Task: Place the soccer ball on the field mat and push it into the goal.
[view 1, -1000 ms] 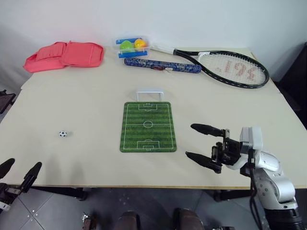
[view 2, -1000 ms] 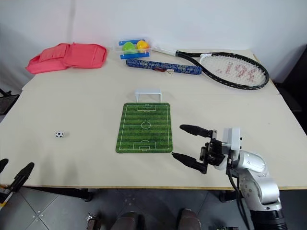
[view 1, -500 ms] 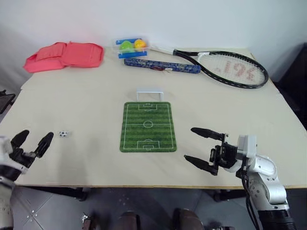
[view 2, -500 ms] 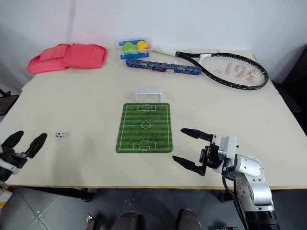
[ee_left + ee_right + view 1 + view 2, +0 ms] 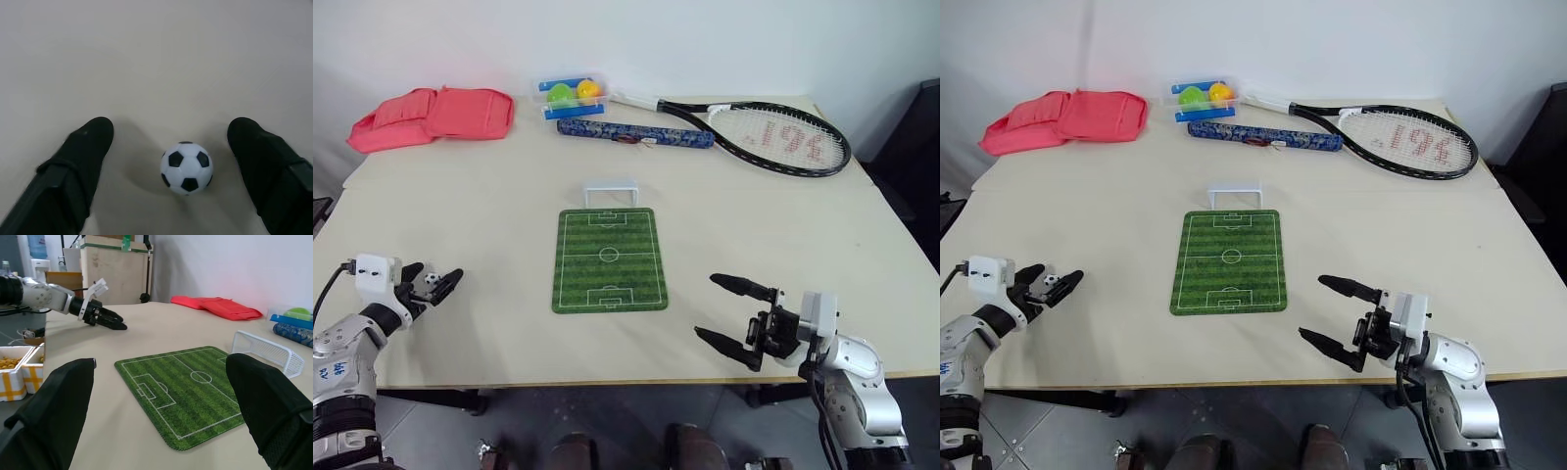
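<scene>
L tool (image 5: pixel 433 285) at lower left, fingers spread w/ the ball (image 5: pixel 186 168) between them on the tabletop (image 5: pixel 489 206), not pinched. R tool (image 5: pixel 732 318) lower right, spread, empty. Mat (image 5: pixel 608 259) mid-frame; goal (image 5: pixel 610 191) just above it.

The beige counter (image 5: pixel 489 206) carries the soccer ball (image 5: pixel 186 168) between the left tool's (image 5: pixel 428 284) fingers. The field mat (image 5: pixel 609 258) and goal (image 5: pixel 611 191) lie between both tools; beyond them lie a racket (image 5: pixel 773 137), red bag (image 5: pixel 431 113) and clear box (image 5: pixel 570 96).

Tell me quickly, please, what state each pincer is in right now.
Left pincer: open around the soccer ball, not gripping it.
Right pincer: open, empty.
</scene>
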You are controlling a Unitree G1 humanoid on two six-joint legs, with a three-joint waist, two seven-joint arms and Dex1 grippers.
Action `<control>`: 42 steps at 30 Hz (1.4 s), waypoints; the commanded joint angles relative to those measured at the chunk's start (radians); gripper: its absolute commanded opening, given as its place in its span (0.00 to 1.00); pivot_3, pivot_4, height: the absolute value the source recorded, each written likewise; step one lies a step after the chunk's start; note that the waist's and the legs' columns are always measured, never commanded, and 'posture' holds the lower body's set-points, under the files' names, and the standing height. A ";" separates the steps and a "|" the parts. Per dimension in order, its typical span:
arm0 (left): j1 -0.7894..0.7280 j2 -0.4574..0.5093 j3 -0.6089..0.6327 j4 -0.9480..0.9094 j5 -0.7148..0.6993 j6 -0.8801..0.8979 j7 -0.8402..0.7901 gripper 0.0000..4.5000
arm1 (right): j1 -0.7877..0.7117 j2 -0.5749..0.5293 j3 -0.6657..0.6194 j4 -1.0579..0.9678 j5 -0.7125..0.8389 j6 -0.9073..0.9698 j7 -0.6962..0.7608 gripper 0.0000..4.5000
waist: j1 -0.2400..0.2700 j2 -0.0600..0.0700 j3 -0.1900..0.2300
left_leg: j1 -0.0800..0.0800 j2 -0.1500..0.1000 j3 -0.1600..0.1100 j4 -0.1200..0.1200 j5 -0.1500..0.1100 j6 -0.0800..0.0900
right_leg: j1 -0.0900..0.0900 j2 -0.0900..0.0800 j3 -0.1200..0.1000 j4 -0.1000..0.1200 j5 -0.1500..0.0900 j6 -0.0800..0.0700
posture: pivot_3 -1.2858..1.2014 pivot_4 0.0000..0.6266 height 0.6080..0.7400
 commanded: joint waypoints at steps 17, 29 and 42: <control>-0.033 -0.023 -0.084 -0.349 -0.213 -0.035 -0.400 0.19 | 0.082 -0.034 -0.096 -0.108 0.003 -0.021 -0.115 1.00 | 0.018 -0.001 0.000 | -0.001 0.000 0.000 0.001 -0.001 0.001 | 0.000 0.000 0.000 0.000 0.000 0.000 | 0.52 0.24 1.00; -0.237 -0.204 -0.555 -0.324 0.055 -0.166 -0.556 0.19 | 0.205 -0.167 -0.159 -0.160 0.051 0.025 -0.015 1.00 | 0.018 0.000 0.000 | 0.000 0.000 0.003 0.000 -0.001 0.001 | 0.000 0.001 0.002 -0.001 0.000 0.001 | 0.52 0.24 1.00; -0.305 -0.314 -0.610 -0.057 0.200 -0.380 -0.479 0.19 | 0.233 -0.159 -0.144 -0.327 0.057 0.141 -0.175 1.00 | 0.031 0.000 0.000 | -0.001 0.000 0.003 0.003 -0.001 0.002 | 0.000 0.001 0.003 -0.003 0.002 0.002 | 0.52 0.24 1.00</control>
